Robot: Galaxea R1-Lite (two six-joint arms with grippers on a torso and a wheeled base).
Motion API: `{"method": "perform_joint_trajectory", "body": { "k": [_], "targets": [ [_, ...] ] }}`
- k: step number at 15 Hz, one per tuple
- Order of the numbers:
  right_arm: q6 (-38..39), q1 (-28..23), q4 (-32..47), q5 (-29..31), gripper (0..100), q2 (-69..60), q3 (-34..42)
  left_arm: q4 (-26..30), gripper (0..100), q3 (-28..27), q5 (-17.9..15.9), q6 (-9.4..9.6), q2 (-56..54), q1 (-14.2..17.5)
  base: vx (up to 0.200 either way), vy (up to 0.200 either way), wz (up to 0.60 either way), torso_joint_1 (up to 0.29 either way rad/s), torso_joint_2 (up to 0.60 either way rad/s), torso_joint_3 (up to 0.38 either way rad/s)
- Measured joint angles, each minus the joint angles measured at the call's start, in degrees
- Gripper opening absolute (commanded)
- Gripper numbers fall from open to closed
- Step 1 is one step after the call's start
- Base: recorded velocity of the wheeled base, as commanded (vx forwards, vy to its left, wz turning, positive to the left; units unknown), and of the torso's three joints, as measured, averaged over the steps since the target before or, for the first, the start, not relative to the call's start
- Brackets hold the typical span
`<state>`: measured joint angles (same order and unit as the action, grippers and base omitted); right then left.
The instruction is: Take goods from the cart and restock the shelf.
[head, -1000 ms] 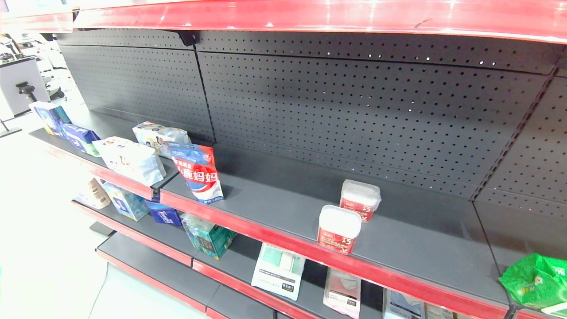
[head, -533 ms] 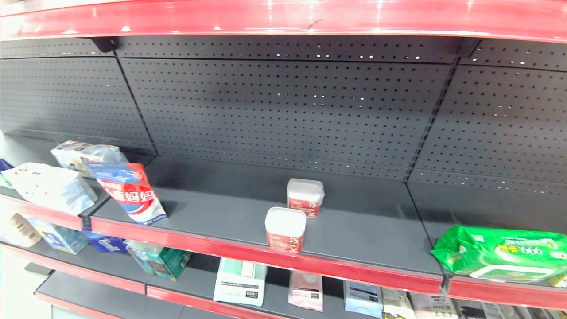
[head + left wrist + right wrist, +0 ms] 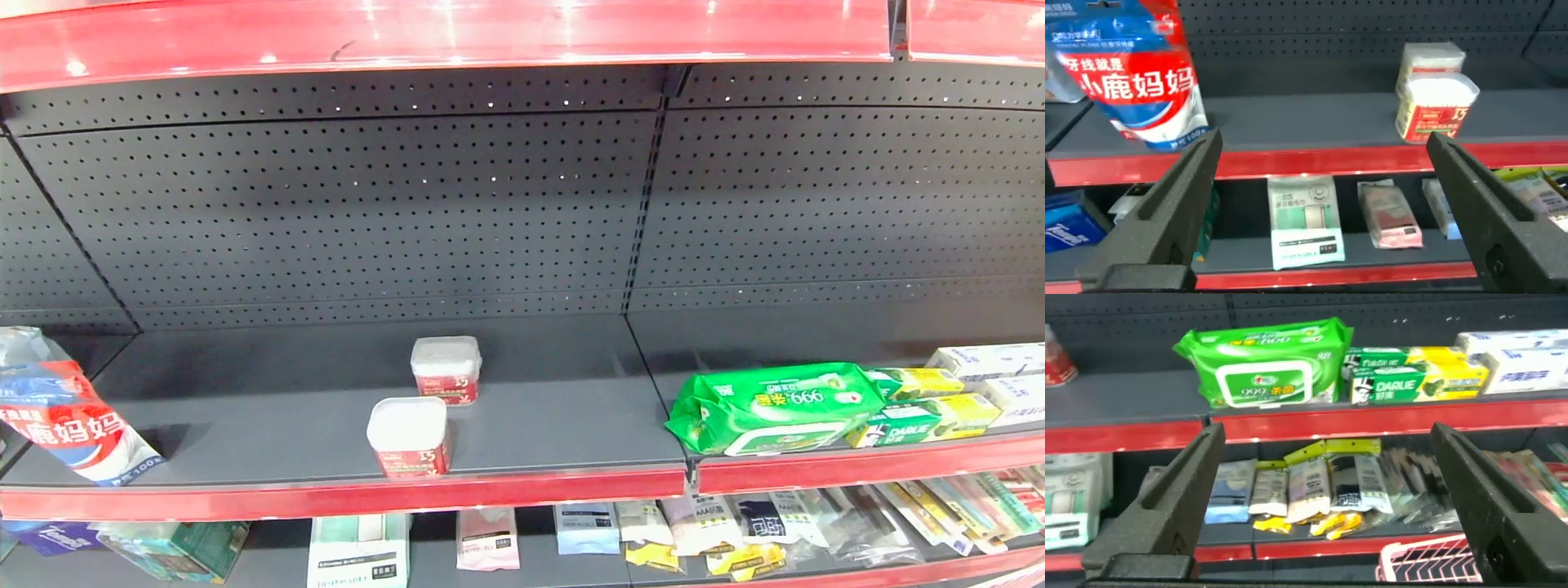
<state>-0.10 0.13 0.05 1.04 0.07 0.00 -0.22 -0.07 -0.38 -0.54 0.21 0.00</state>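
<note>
Finding: my left gripper [image 3: 1319, 147] has its fingers spread wide with nothing between them. My right gripper [image 3: 1327, 433] is likewise spread and empty. Both hang in front of the shelf [image 3: 326, 494], below its middle board.

Step in hand, as I judge it: fetch an item, since nothing is yet carried. A pink wire frame, probably the cart [image 3: 1425, 562], sits low beside the right gripper.

Recommended practice:
- Take one item at a time, gripped across its narrow faces.
- Approach the board from the front, above the red lip.
- Set the item down in the bare stretch between the tubs and the right end of that board, well back from the front edge.
- Keep away from the front tub [image 3: 407, 437], which stands close to the lip and could be knocked off.

Condition of the shelf:
- It has dark grey boards, red front strips and a perforated back panel.
- The rear tub [image 3: 446, 370] stands behind the front one.
- A blue, red and white pouch [image 3: 69, 416] leans at the left front corner.
- On the next board to the right, a green wipes pack [image 3: 767, 406] lies at the front edge, with toothpaste boxes [image 3: 906, 416] just beside it.
- The lower tier carries packets.
</note>
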Motion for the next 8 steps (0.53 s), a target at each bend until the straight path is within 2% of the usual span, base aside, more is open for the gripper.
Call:
{"method": "perform_joint_trajectory", "body": {
  "k": [3,4,6,7,8],
  "targets": [
    [-0.06,0.05,0.05,-0.06,100,-0.02,0.00,-0.02,100,-0.04,0.17,0.05,2.24,-0.94,0.000,0.000,0.00,0.000,0.00,0.000],
    [-0.06,0.05,0.05,-0.06,100,-0.02,0.00,-0.02,100,-0.06,0.54,0.02,3.25,-0.49,0.000,0.000,0.00,0.000,0.00,0.000],
    [-0.06,0.00,0.05,-0.06,100,-0.02,0.00,0.24,100,-1.79,1.06,-0.35,5.74,2.32,0.000,0.000,0.00,0.000,0.00,0.000],
    [-0.06,0.00,0.05,-0.06,100,-0.02,0.00,0.29,100,-4.39,1.04,-1.51,8.13,3.08,0.000,0.000,0.00,0.000,0.00,0.000],
    [-0.06,0.00,0.05,-0.06,100,-0.02,0.00,0.33,100,-8.27,1.02,-3.47,12.14,3.58,0.000,0.000,0.00,0.000,0.00,0.000]
  ]
}}
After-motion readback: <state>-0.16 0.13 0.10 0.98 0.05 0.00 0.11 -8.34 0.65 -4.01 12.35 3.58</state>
